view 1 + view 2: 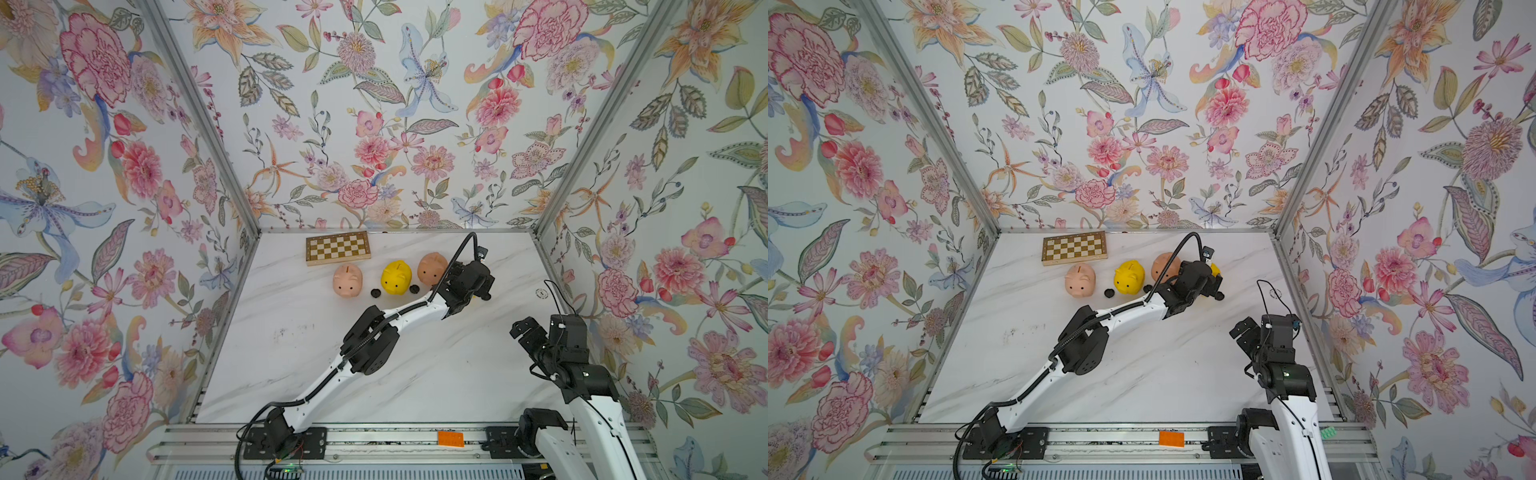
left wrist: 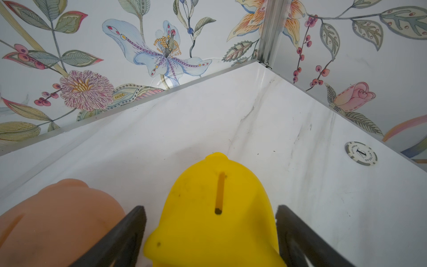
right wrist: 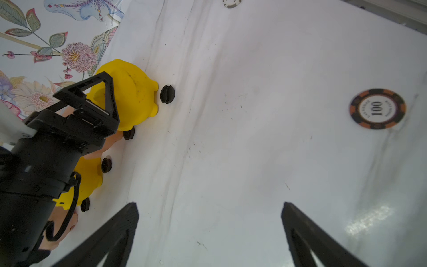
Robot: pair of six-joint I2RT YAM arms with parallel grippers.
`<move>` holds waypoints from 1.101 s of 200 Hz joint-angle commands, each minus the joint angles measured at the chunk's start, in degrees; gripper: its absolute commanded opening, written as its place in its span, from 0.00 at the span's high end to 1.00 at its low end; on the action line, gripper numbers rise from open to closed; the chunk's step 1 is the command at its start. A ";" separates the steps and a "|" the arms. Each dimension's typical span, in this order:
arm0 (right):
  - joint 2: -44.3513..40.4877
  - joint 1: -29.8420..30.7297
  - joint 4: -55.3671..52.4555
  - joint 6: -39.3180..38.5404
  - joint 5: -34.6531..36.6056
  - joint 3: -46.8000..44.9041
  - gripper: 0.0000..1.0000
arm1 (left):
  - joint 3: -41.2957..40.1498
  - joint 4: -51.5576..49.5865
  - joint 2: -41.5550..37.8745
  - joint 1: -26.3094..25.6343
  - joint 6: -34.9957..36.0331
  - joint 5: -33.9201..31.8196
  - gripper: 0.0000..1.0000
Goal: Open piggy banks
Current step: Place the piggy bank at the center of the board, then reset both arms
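Needed wide-open left jaws drawn straight back off yellow piggy bank (image 2: 215, 208), clear of peach piggy bank (image 2: 57, 219); right jaws open too

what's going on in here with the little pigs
The left gripper reaches across to the yellow piggy bank at the row's right end, with open jaws either side of it, not gripping. Four black plugs lie loose on the table by the row of pigs, so all look opened. The right gripper hangs open over bare table.
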 commanded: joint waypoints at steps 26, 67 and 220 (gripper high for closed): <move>-0.49 -0.22 2.43 -1.55 -2.93 -1.30 0.01 | 0.93 -1.69 -4.30 -0.24 0.88 -1.78 0.01; -0.32 0.08 8.71 -6.46 -8.61 -3.51 0.01 | -12.65 1.32 -18.37 0.47 1.37 -1.18 0.01; 25.88 12.57 73.63 -40.99 14.45 -14.64 0.01 | -108.38 43.03 -89.86 12.74 26.91 -31.35 0.01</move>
